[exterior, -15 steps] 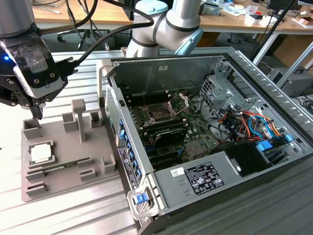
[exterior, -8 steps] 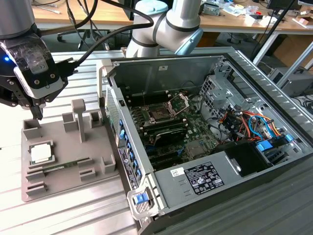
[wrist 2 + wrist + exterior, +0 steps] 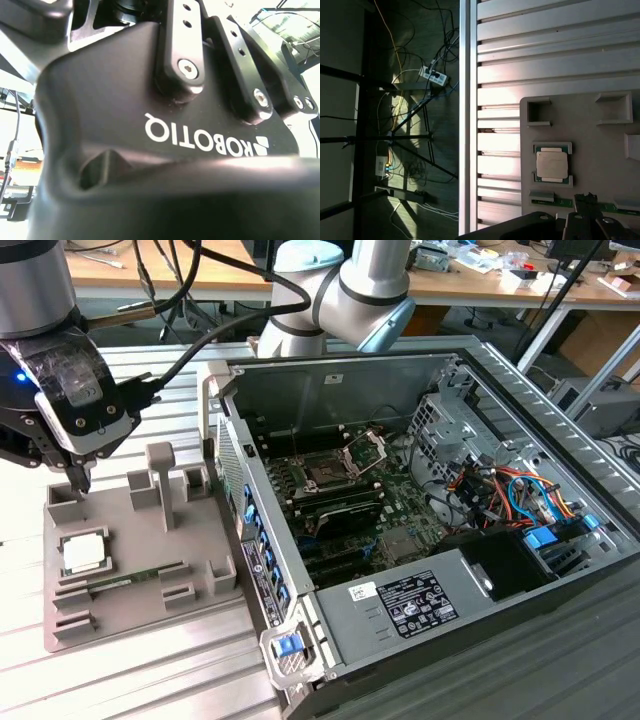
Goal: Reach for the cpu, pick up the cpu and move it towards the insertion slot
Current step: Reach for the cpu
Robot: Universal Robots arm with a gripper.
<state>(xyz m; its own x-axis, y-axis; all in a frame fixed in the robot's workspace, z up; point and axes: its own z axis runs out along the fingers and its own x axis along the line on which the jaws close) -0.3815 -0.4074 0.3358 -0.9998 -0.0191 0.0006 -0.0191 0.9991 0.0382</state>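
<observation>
The cpu is a small silvery-white square chip lying flat in a recess of the grey tray at the exterior view's left. It also appears in the first wrist view, the cpu sitting on the tray. My gripper hangs above the tray's far end, a short way beyond the cpu and apart from it, holding nothing. The insertion slot, a square socket with a dark centre and a raised metal frame, sits on the green board inside the open computer case.
Raised grey blocks and posts stand on the tray near my gripper. The open computer case with its upright side wall lies to the exterior view's right of the tray. A ribbed metal table carries everything, with its edge and the floor beyond.
</observation>
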